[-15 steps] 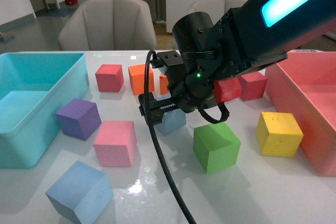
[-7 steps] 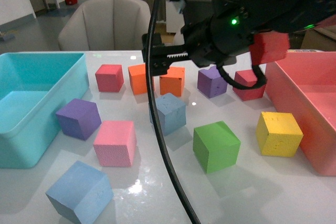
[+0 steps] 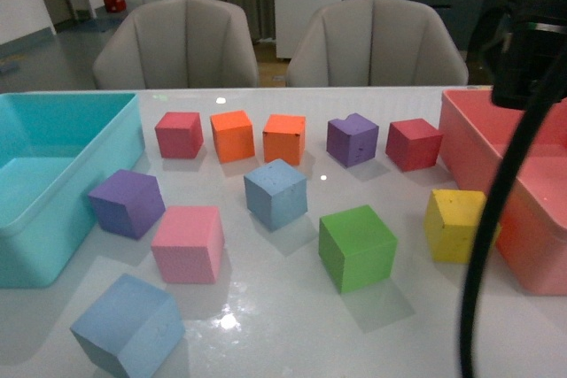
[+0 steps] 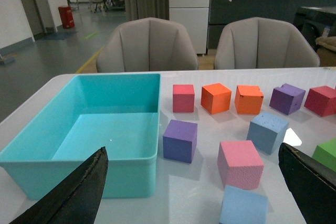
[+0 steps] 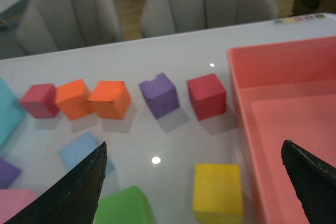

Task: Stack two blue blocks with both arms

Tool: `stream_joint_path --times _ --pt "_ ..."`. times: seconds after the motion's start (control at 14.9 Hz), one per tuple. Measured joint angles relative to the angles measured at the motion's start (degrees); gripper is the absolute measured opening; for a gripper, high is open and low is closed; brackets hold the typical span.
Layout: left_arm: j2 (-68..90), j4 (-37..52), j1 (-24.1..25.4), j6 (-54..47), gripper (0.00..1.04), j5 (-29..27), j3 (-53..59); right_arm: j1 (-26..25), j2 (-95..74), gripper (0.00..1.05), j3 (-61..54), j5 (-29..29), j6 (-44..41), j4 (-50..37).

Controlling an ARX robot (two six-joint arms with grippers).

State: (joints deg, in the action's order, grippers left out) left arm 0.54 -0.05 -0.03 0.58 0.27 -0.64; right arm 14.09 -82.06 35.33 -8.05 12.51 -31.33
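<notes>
Your left claw (image 4: pixel 192 150) hangs with its fingers spread wide apart. The far blue block (image 4: pixel 268 132) lies ahead of it, and the near blue block (image 4: pixel 242 206) sits closer, cut off at the frame edge. Your right claw (image 5: pixel 194 147) gapes wide too. Ahead of the left claw, the turquoise bin (image 4: pixel 134 174) shows only bare floor. The red tray (image 5: pixel 278 61) is cropped.

We log a white table (image 3: pixel 266 316) | left end: turquoise bin (image 3: pixel 53 254) | right end: salmon bin (image 3: pixel 478 152) | far row: crimson cube (image 3: pixel 179 135), orange cube (image 3: pixel 233 135), second orange cube (image 3: pixel 284 138), notched purple cube (image 3: pixel 352 140), dark red cube (image 3: pixel 414 143) | nearer: plain purple cube (image 3: pixel 127 204), pink cube (image 3: pixel 187 243), green cube (image 3: pixel 357 247), yellow cube (image 3: pixel 454 225), middle blue block (image 3: pixel 276 193), near blue block (image 3: pixel 128 336)
</notes>
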Motion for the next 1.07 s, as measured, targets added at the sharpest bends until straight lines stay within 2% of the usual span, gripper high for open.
stream_joint_path --times 0.2,0.27,0.34,0.4,0.54,0.67,0.74,1.07 --pt "0.00 -0.13 0.07 0.00 0.98 -0.35 0.02 -7.19 9.33 0.98 -10.34 2.01 0.35 -0.85" --pt "0.00 -0.15 0.07 0.00 0.98 -0.33 0.02 -9.22 10.03 0.89 -14.40 2.95 -2.29 -13.03" --pt "0.00 -0.13 0.07 0.00 0.98 -0.31 0.02 -12.35 13.40 0.77 -20.00 5.90 -6.91 -18.93" --pt "0.00 -0.20 0.07 0.00 0.98 -0.31 0.00 -13.90 19.43 0.64 -24.13 7.45 -9.46 -16.33" --pt "0.00 -0.13 0.07 0.00 0.98 -0.28 0.02 -14.10 34.58 0.38 -27.87 7.93 -11.21 -5.86" --pt "0.00 -0.15 0.07 0.00 0.98 -0.31 0.00 -14.10 52.61 0.07 -31.69 7.93 -11.98 7.19" --pt "0.00 -0.15 0.07 0.00 0.98 -0.28 0.02 -14.10 56.48 0.02 -31.87 7.93 -12.22 8.83" --pt "0.00 -0.15 0.07 0.02 0.98 -0.28 0.02 -14.10 63.14 0.02 -34.64 7.93 -12.24 12.52"
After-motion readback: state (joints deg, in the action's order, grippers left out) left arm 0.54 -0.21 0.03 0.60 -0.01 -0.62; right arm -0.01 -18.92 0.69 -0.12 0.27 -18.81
